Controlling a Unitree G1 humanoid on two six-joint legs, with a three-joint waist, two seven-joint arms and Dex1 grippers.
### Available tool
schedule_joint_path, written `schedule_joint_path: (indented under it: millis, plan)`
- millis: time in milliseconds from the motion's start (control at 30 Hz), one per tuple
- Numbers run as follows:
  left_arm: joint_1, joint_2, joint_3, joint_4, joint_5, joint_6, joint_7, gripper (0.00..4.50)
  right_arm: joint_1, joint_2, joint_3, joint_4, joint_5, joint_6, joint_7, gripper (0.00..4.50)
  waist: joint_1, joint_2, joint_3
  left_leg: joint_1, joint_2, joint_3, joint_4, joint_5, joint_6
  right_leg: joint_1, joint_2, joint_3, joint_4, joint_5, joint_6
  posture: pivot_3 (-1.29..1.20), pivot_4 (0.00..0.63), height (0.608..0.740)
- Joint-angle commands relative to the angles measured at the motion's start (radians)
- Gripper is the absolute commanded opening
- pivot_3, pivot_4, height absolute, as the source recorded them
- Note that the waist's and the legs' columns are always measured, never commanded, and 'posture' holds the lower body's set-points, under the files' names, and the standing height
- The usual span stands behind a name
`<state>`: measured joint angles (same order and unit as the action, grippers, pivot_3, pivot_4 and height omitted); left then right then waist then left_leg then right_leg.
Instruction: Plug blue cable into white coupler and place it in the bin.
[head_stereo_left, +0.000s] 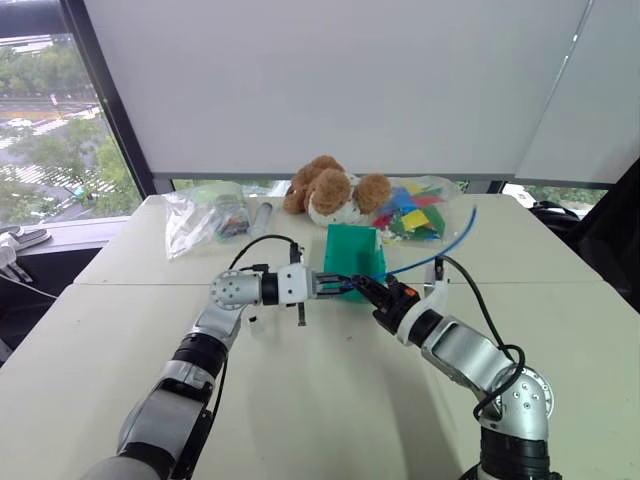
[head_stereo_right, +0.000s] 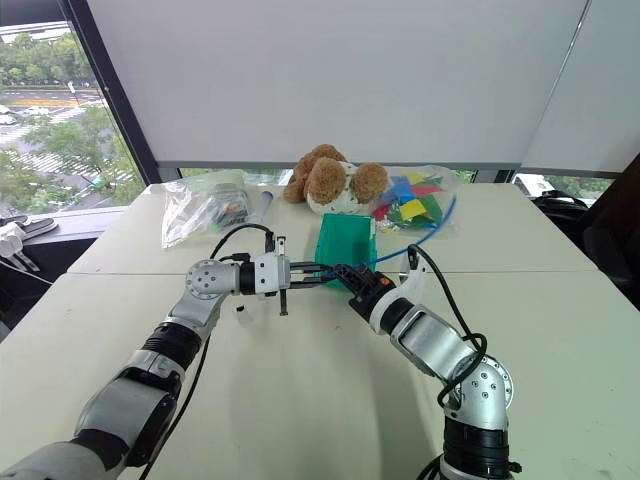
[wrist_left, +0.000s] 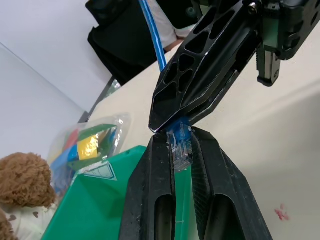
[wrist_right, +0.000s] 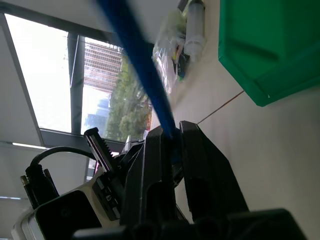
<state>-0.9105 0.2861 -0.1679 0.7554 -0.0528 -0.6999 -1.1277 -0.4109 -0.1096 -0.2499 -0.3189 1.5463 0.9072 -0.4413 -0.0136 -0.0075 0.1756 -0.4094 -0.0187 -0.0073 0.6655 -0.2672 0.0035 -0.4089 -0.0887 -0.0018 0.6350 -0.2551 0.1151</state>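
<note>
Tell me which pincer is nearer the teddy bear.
Left, slightly. The left pincer is in front of the teddy bear, before the bin; the right pincer meets it there, offset to the right.

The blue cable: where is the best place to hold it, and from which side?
Grip the blue cable just behind its clear plug, coming from the side, across the cord. The plug points at the left end effector, so its tip stays free.

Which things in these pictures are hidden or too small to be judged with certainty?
- White coupler: not identifiable; in the left wrist view the fingers cover all but the blue cable and its clear plug.
- Bin interior: the head views show the outer walls.
- Contents of the clear bag: too small, glare.
- Cable's far end: behind the colourful bag.
</note>
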Motion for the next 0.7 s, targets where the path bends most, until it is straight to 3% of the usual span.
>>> schedule_joint_path:
  millis: [33, 233, 533, 700]
  plan:
    - [-0.014, 0.013, -0.002, -0.014, -0.002, -0.004, 0.006, 0.00, -0.011, -0.017, 0.021, -0.030, 0.045, -0.029, 0.009, 0.05, 0.000, 0.000, 0.000, 0.000, 0.000, 0.000, 0.000, 0.000, 0.000, 0.000, 0.000, 0.000, 0.000, 0.000, 0.000, 0.00, 0.150, 0.740]
    - [-0.008, 0.021, -0.008, -0.018, -0.006, 0.029, -0.002, 0.00, -0.016, -0.043, 0.045, -0.034, 0.056, -0.058, 0.014, 0.05, 0.001, 0.000, 0.000, 0.000, 0.000, 0.000, 0.000, 0.000, 0.000, 0.000, 0.000, 0.000, 0.000, 0.000, 0.000, 0.00, 0.150, 0.740]
    - [0.012, 0.065, 0.026, -0.087, -0.049, 0.210, -0.012, 4.44, -0.034, -0.104, 0.081, -0.044, 0.031, -0.068, 0.061, 0.00, -0.001, 0.000, 0.000, 0.000, 0.001, 0.000, 0.000, 0.000, 0.000, 0.000, 0.001, 0.000, -0.001, 0.000, 0.000, 0.00, 0.150, 0.740]
    - [0.030, 0.145, 0.095, -0.169, -0.144, 0.418, -0.046, 4.44, -0.085, -0.299, 0.181, -0.096, -0.154, 0.020, 0.242, 0.00, -0.001, 0.000, 0.000, 0.000, 0.001, 0.000, 0.000, 0.000, 0.000, 0.000, 0.000, 0.000, -0.001, 0.000, 0.000, 0.00, 0.150, 0.740]
